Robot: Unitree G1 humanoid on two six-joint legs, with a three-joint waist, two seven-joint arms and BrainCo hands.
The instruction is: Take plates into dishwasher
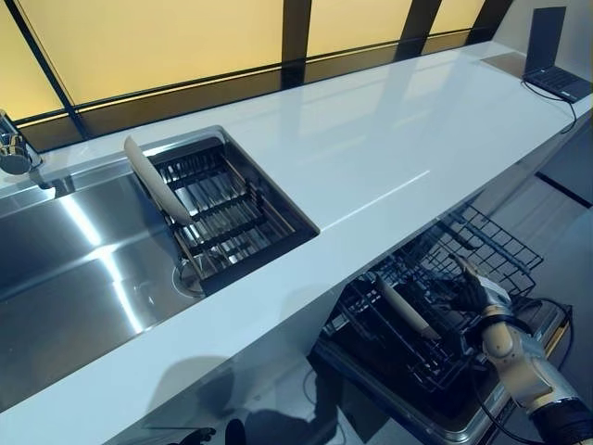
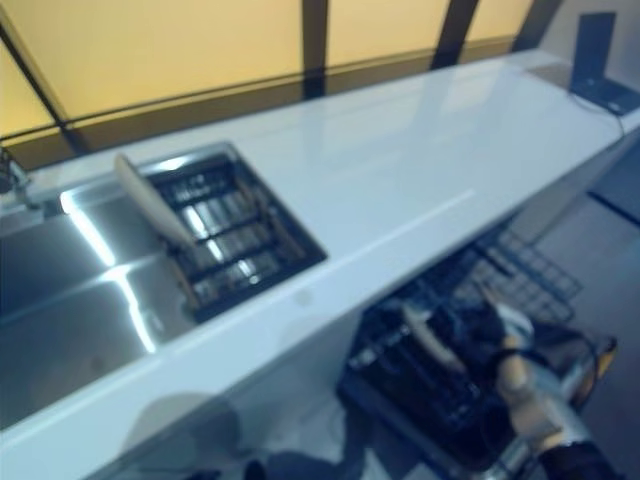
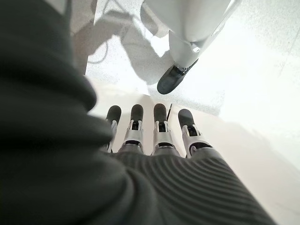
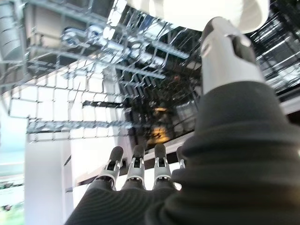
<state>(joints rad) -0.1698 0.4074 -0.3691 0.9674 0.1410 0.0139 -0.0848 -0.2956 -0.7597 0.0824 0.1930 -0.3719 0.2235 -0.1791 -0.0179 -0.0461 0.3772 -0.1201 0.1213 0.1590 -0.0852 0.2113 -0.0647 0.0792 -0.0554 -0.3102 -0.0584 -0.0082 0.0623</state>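
— So where are the plates?
— One plate stands on edge in the dishwasher rack; another leans in the sink rack.
— Hands?
— Right hand, fingers straight, just beside the racked plate. Left hand hangs relaxed below the table.

The right hand fills the lower part of the frame: its dark ribbed cover spreads across the bottom and rises up the right side, and a row of silver fingers with dark tips stands out straight at lower centre. The thumb, silver-grey, reaches to the upper right, where its end shows in front of the rim of a pale cream plate at the top edge. Behind them, a dark wire dishwasher rack of thin metal bars crosses the upper left and centre. A white surface shows at lower left.
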